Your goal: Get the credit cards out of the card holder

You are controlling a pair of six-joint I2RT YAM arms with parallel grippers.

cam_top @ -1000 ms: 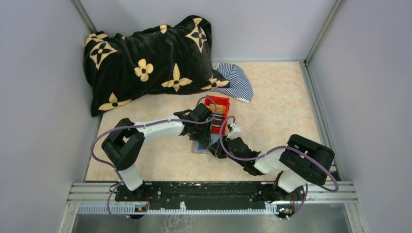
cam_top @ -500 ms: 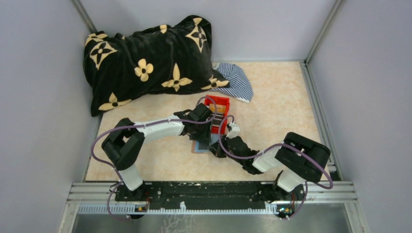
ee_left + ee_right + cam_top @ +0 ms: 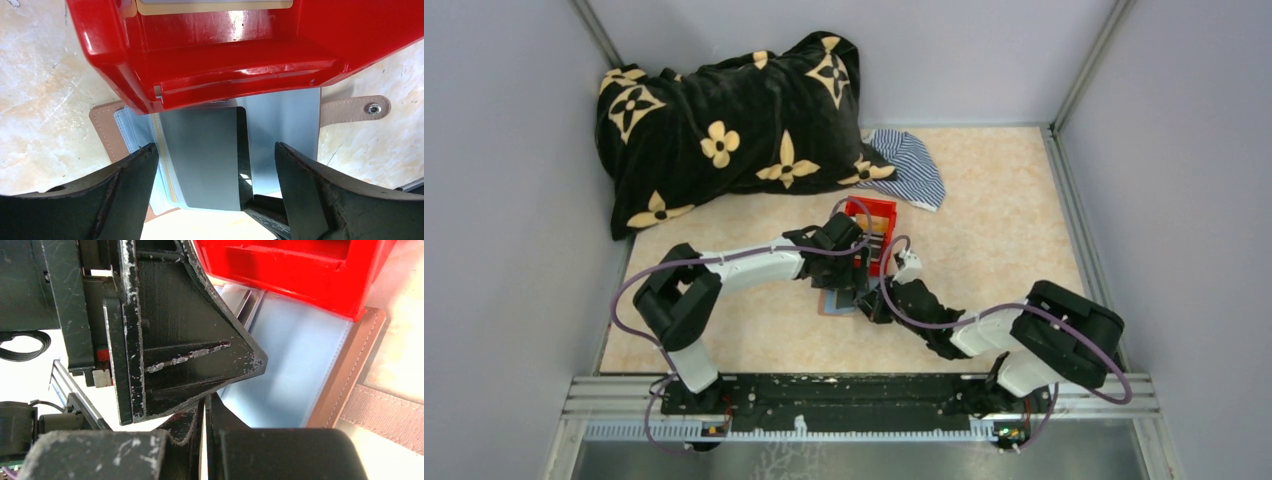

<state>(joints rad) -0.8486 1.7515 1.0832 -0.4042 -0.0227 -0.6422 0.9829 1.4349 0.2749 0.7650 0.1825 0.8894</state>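
Only the left wrist view shows the grey credit card (image 3: 200,165) lying with its long axis 12-to-6 on the open card holder (image 3: 285,130) mid-table, the strap (image 3: 355,109) at 3 o'clock, the red bin (image 3: 225,50) covering its 12 o'clock edge, the left gripper (image 3: 215,150) spread wide and holding nothing, and the right gripper (image 3: 203,410) pinched onto the card's corner.

The top external camera looks steeply down from high above the near edge, taking in the whole table (image 3: 994,210). Both wrist cameras sit very close over its middle, sharing the red bin (image 3: 240,45) and the open card holder (image 3: 285,120).
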